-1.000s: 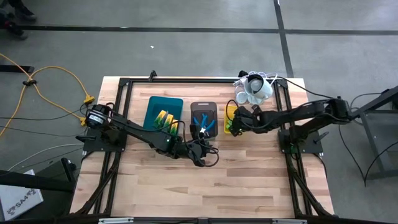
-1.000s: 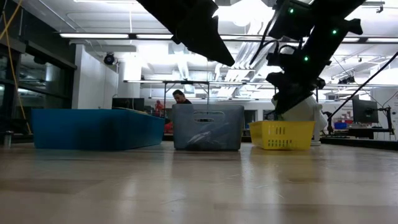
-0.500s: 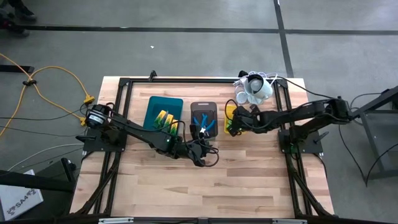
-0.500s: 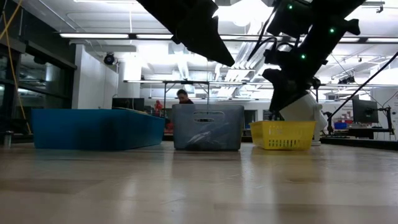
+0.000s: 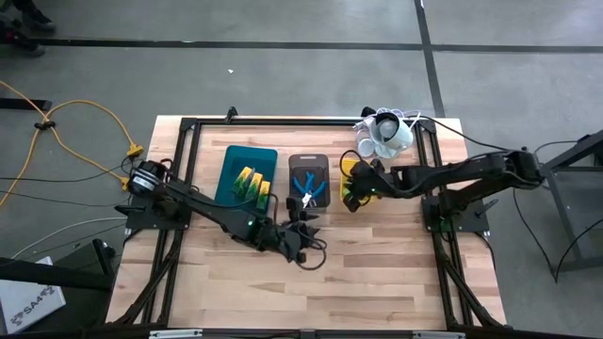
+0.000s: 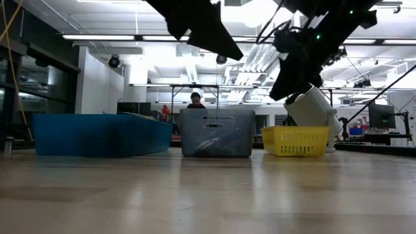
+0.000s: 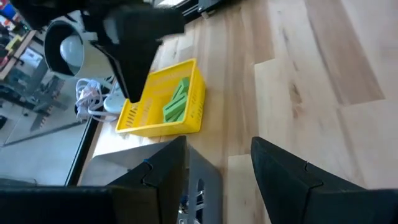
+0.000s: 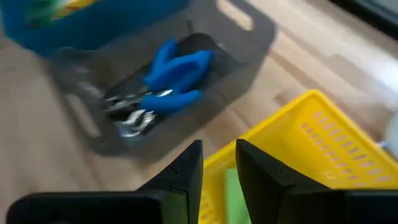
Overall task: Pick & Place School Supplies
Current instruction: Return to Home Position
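Small yellow-and-green boxes [image 5: 250, 181] lie in the teal tray [image 5: 236, 156]. Two blue-handled pliers [image 8: 177, 68] lie in the grey tray [image 5: 308, 161], and green sticks [image 7: 176, 101] lie in the yellow tray [image 7: 157, 115]. My right gripper [image 8: 218, 146] hangs open and empty above the yellow tray's near end [image 5: 350, 195], raised well over it in the low view [image 6: 279, 91]. My left gripper [image 7: 217, 143] is open and empty, hovering over bare table [image 5: 303, 247] on the near side of the grey tray.
A white cup-like cluster with cords [image 5: 384, 134] sits at the table's far right corner behind the yellow tray. The three trays stand in a row across the far half; the near half is bare wood [image 5: 311, 292]. A person [image 6: 196, 99] shows in the room beyond.
My right gripper has risen from down at the yellow tray to well above it, tipping and shifting slightly toward the table's left. My left gripper has drawn back toward the near edge, away from the grey tray. The trays and their contents have stayed put.
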Available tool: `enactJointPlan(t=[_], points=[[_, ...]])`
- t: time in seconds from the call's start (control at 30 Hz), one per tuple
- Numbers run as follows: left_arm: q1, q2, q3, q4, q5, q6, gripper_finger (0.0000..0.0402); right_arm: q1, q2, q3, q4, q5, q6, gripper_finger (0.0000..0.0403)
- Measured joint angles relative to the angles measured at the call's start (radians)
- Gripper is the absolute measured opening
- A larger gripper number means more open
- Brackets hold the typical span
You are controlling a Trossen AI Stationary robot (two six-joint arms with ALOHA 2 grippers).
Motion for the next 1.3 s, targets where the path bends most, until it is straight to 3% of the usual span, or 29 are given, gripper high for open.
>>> enactJointPlan(t=[0.27,0.53,0.63,0.87,1.07,1.3], points=[[-0.062,0.0,0.0,-0.002,-0.006,-0.005,0.0173,0.043,-0.09,0.0,0.011,-0.166,-0.001,0.0084],[-0.115,0.0,0.0,-0.026,-0.008,-0.054,0.0173,0.101,-0.155,0.0,0.003,-0.228,0.012,0.0079],[-0.125,-0.018,0.0,-0.097,-0.034,-0.163,0.0173,0.127,-0.181,0.0,0.0,-0.187,0.014,0.0082],[-0.101,-0.147,-0.003,-0.454,-0.029,-0.478,0.0173,0.19,-0.303,0.0,-0.06,-0.096,0.014,0.0083],[-0.123,-0.25,-0.015,-0.548,-0.027,-0.51,0.0173,0.234,-0.457,-0.088,-0.051,-0.029,0.01,0.0083],[-0.164,-0.366,-0.015,-0.604,-0.068,-0.513,0.0173,0.239,-0.649,-0.308,0.173,-0.035,-0.002,0.0083]])
